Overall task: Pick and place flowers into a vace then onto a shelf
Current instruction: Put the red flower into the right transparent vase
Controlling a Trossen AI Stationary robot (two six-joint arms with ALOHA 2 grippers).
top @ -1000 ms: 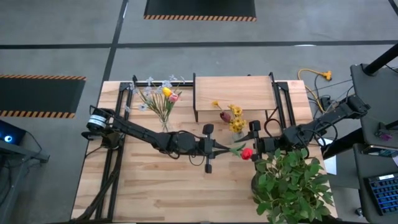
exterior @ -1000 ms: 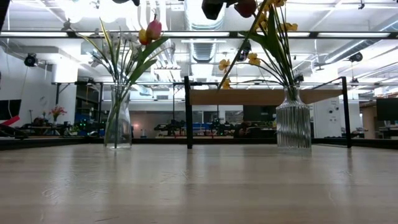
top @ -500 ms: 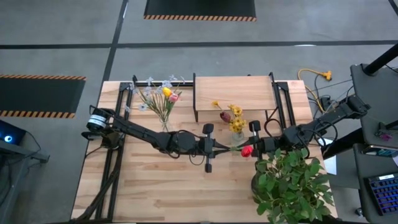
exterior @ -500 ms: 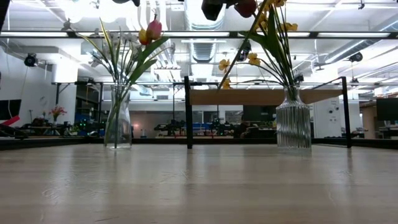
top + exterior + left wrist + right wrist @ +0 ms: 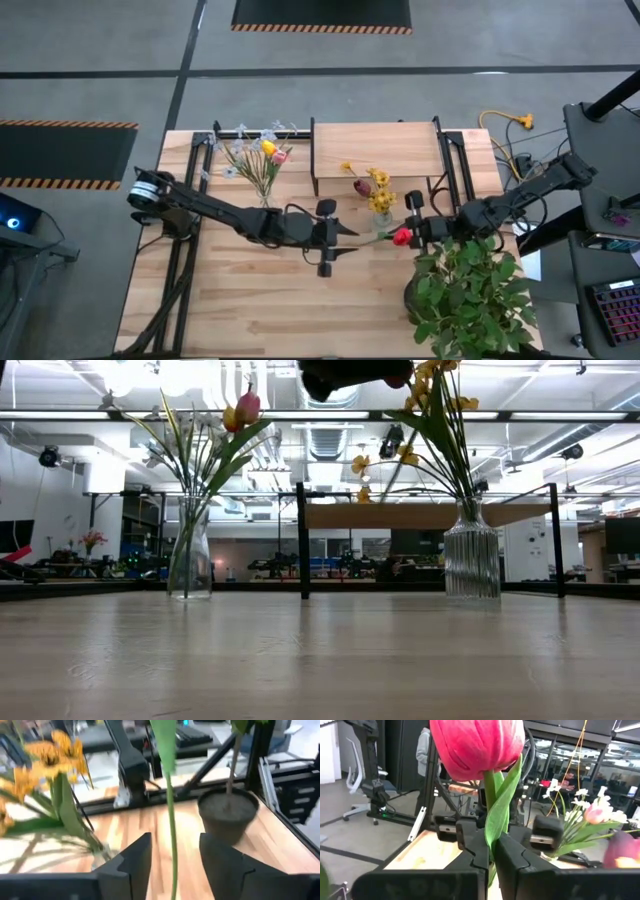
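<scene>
A red tulip flower (image 5: 401,237) hangs in the air over the table's middle, its green stem (image 5: 368,240) lying level and pointing toward the table's left. My right gripper (image 5: 410,236) is shut on it just below the head (image 5: 477,745). My left gripper (image 5: 345,236) stands open. The lower stem (image 5: 172,865) runs through the gap between its fingers without touching them. A ribbed glass vase (image 5: 472,560) holds yellow flowers (image 5: 380,195) in front of the shelf (image 5: 375,148). A second vase (image 5: 190,560) holds pale and pink flowers (image 5: 258,155). My right gripper pinches the tulip's stem and a leaf (image 5: 492,827) between its two fingers (image 5: 512,860), a short way below the red head. The fingers come level from the table's right, across the stem. The flower is lifted clear of the table, lying about level.
A bushy potted plant (image 5: 470,295) stands at the near right, close under my right arm. Black frame rails (image 5: 200,170) run along the table's left and right (image 5: 460,165). Bare plank tabletop (image 5: 260,310) lies toward the near edge.
My right gripper has shut on the tulip's stem below the head. My left gripper has opened, let go of the stem and drawn back toward the table's left. The flower has stayed in the air, about level.
</scene>
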